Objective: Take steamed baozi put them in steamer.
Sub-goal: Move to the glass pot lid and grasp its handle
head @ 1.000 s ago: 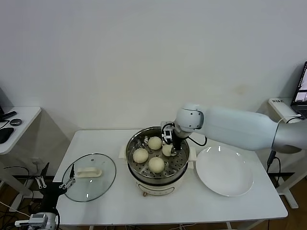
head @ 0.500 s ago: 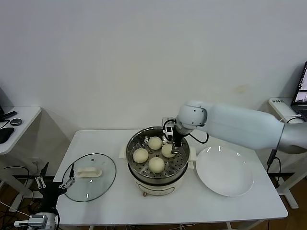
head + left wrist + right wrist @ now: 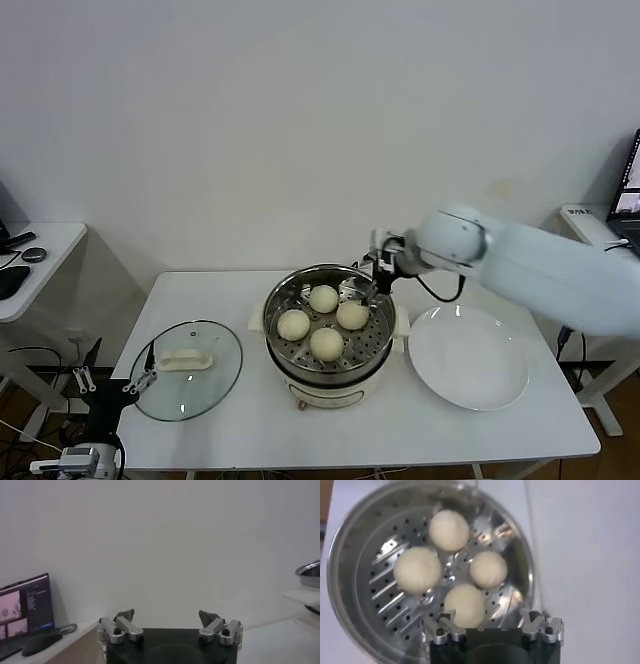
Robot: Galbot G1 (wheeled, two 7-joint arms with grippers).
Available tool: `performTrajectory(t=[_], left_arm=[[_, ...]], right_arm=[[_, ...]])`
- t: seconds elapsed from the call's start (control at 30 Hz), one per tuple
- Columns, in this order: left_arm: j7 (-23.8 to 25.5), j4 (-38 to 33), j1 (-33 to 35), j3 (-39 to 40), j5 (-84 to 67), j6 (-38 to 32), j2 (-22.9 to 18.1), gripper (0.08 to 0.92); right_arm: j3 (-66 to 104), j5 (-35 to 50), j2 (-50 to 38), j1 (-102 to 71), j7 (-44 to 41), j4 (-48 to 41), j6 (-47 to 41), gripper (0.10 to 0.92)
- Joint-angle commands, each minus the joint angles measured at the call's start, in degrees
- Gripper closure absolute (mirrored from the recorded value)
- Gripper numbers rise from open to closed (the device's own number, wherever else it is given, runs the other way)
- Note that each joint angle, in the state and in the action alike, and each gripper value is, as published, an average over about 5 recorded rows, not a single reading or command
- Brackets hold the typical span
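Observation:
The steamer stands mid-table, a steel pot on a white base. Four cream-white baozi lie on its perforated tray: one at the back, one on the left, one on the right, one at the front. My right gripper is open and empty, raised over the steamer's back right rim. In the right wrist view it hangs over the tray, and the nearest baozi is just beyond its fingers. My left gripper is open and empty, held up beside the table's left end.
An empty white plate lies right of the steamer. A round glass lid with a white handle lies on the left. A side table with a monitor stands at the far right, another desk at the far left.
My right gripper has left the right-hand baozi on the tray, lifted out of the steamer. The left arm has not moved.

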Motion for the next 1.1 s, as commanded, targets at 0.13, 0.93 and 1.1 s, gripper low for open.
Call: performTrajectory(t=[0.13, 0.93, 1.1], left_arm=[[-0.19, -0.66, 0.34, 0.11, 1.00, -0.93, -0.47, 0.177], [-11.44, 10.41, -3.57, 2.17, 46.75, -3.41, 3.05, 0.177], [-9.76, 19.82, -6.94, 2.25, 66.56, -6.96, 8.30, 0.177]], right_arm=[[73.40, -12.03, -1.81, -80.49, 20.10, 11.21, 28.96, 0.203], [113.56, -23.44, 45.11, -110.10, 13.95, 13.12, 55.56, 0.203], [115.21, -21.41, 46.48, -112.28, 14.19, 13.64, 55.68, 0.203]])
